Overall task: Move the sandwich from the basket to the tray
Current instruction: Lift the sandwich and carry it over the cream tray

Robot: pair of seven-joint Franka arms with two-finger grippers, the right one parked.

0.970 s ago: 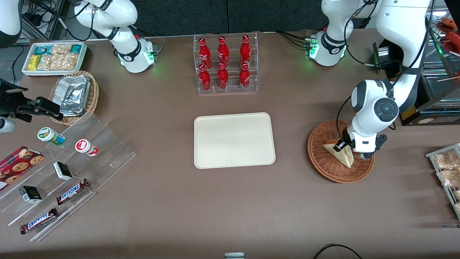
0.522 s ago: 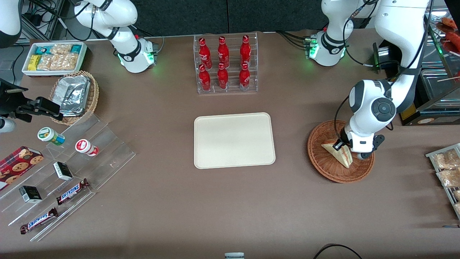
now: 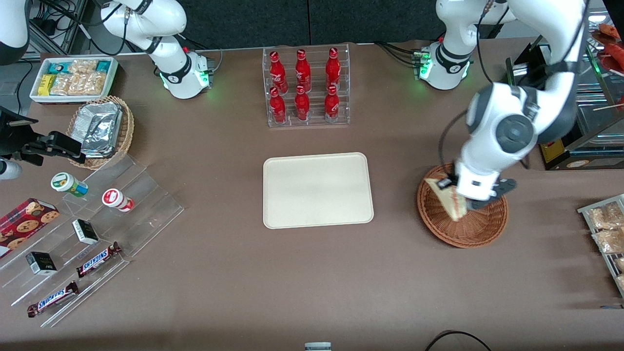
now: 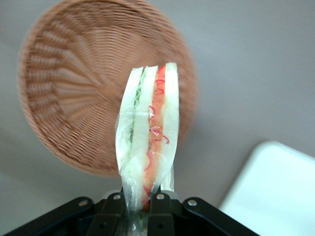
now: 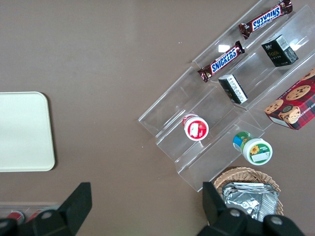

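Note:
A wrapped triangular sandwich, white bread with red and green filling, hangs just above the round reddish-brown wicker basket. The left gripper is shut on the sandwich's wrapped end, with the black fingers pinching it from both sides. The wedge is lifted off the basket's floor. The cream rectangular tray lies at the middle of the table, beside the basket toward the parked arm's end, with nothing on it.
A clear rack of red bottles stands farther from the front camera than the tray. Toward the parked arm's end are a tan basket of foil packets, a white snack box and acrylic steps with snacks. A packet rack lies at the working arm's end.
The left gripper has risen with the sandwich in it, lifting the wedge off the basket floor and shifting it slightly toward the tray. The basket has stayed put.

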